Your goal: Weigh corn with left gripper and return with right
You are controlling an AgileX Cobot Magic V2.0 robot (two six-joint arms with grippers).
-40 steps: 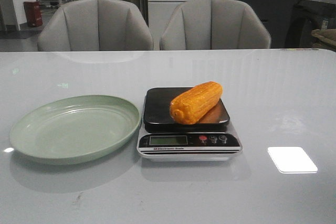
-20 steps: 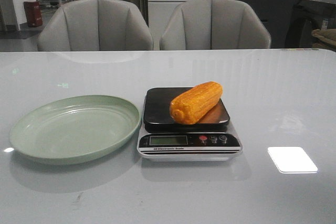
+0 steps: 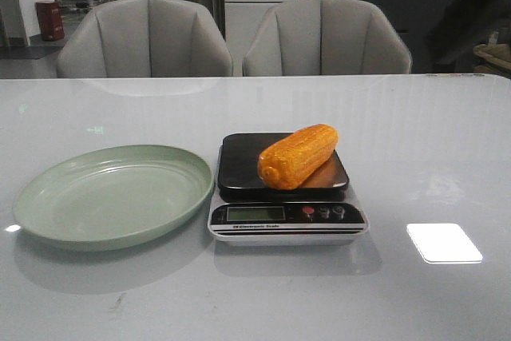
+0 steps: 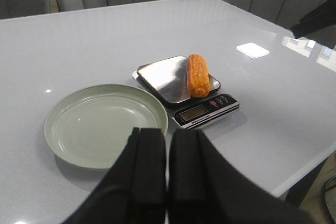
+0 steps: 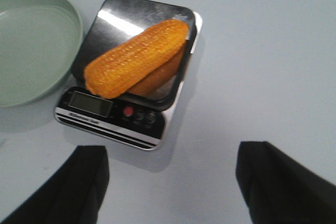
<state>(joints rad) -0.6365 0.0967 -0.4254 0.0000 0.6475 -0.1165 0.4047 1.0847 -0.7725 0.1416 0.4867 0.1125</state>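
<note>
Well beyond right hand: corn

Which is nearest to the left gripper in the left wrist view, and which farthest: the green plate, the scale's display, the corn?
From the left gripper:
1. Green plate, just beyond the fingertips, empty.
2. Scale's display, on the near edge of the scale.
3. Corn, lying on the scale's platform behind the display.
</note>
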